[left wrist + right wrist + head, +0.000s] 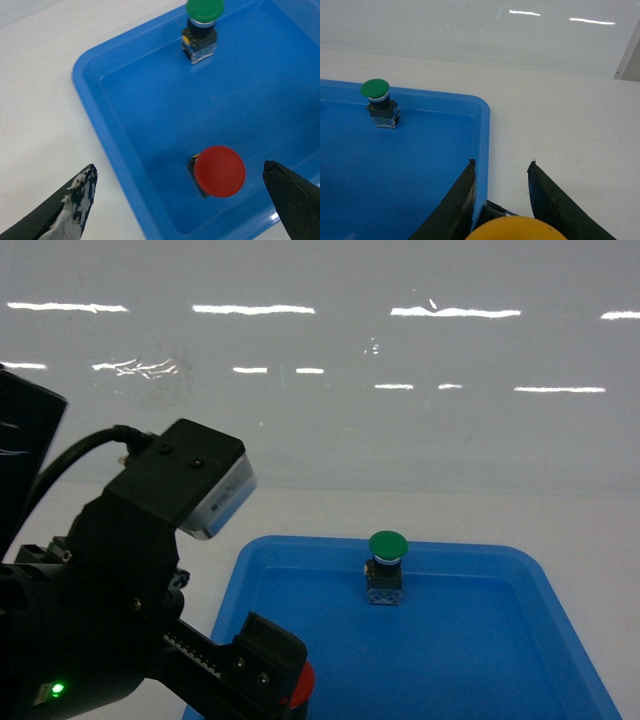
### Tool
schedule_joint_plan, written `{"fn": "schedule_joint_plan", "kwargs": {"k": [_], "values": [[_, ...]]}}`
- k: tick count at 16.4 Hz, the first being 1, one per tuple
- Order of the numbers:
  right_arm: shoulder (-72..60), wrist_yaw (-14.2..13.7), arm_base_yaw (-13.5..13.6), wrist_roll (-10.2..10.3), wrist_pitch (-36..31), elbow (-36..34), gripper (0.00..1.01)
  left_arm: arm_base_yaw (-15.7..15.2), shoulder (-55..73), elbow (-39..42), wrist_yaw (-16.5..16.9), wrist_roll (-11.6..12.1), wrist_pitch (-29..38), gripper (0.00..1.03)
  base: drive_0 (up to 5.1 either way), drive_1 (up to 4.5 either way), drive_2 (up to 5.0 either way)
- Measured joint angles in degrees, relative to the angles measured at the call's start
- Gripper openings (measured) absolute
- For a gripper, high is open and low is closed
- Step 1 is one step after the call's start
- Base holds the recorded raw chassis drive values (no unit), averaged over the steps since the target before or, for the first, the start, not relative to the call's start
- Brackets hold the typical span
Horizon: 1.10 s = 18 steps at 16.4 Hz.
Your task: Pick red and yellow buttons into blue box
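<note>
Red in the tray, yellow arriving.
I am seeing the left gripper (180,200) gaping wide over the red-capped push button (219,171) lying in the shallow blue plastic box (125,145); the right gripper (502,192) is pinching the yellow-capped push button (512,229) at the rim.

wall (330,420): glossy white, streaked with ceiling-light reflections | table (560,520): plain white, matte

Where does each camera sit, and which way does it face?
Head: on the robot, slanting down at the blue box; the left arm fills the lower left.
Left wrist: above the box corner, over the red button between open left hand fingers.
Right wrist: over the box's right rim; right hand holds the yellow button.
All share the green button.
</note>
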<state>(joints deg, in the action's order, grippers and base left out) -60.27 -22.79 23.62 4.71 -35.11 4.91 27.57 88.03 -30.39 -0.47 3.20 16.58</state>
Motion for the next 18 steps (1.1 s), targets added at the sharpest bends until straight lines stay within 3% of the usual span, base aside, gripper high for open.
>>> {"fn": "schedule_joint_plan", "kwargs": {"k": [3, 13, 18], "values": [[0.0, 0.0, 0.0, 0.0, 0.0, 0.0, 0.29, 1.8, 1.1, -0.8, 1.6, 0.3, 0.2, 0.98, 0.0, 0.0, 0.0], [0.0, 0.0, 0.0, 0.0, 0.0, 0.0, 0.29, 1.6, 1.2, -0.8, 1.3, 0.3, 0.4, 0.98, 0.0, 0.0, 0.0], [0.0, 0.0, 0.0, 0.0, 0.0, 0.0, 0.29, 2.4, 7.5, -3.2, 2.5, 0.3, -0.5, 0.98, 0.0, 0.0, 0.0]]}}
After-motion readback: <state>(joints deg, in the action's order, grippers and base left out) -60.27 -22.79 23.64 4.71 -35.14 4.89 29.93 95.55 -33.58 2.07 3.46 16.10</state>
